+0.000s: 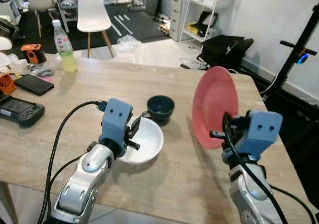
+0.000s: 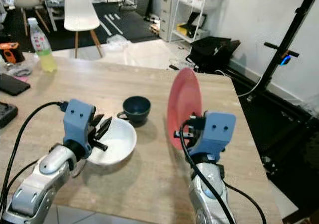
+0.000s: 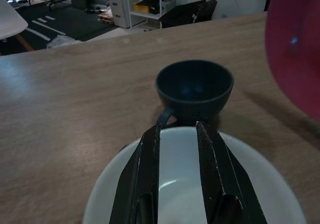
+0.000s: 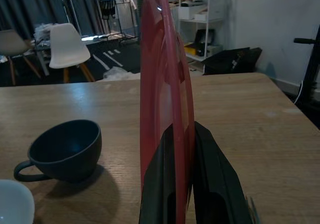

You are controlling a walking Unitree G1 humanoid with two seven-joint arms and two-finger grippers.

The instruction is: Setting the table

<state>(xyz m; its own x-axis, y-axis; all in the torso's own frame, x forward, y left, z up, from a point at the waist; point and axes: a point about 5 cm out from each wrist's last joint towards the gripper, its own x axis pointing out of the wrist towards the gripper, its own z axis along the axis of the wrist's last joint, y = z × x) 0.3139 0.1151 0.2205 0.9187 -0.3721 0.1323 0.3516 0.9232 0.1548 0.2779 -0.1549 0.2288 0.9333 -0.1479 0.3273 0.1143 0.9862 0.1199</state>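
Note:
A red plate [image 1: 214, 106] stands on edge above the wooden table [image 1: 149, 79], right of centre. My right gripper [image 4: 178, 149] is shut on its lower rim, one finger [image 4: 212, 174] on each face. A white bowl [image 1: 145, 141] rests on the table near the front, with a dark blue cup [image 1: 161, 108] just behind it. My left gripper [image 3: 177, 134] hovers over the bowl's near side; its fingers [image 3: 145, 169] are open a little, with nothing between them.
A bottle of yellow drink [image 1: 64, 47] stands at the table's far left, near a black phone [image 1: 33, 84], a game controller [image 1: 20, 110] and orange tools [image 1: 31, 53]. A white chair [image 1: 92, 12] stands beyond. The table edge [image 1: 271, 119] runs close on the right.

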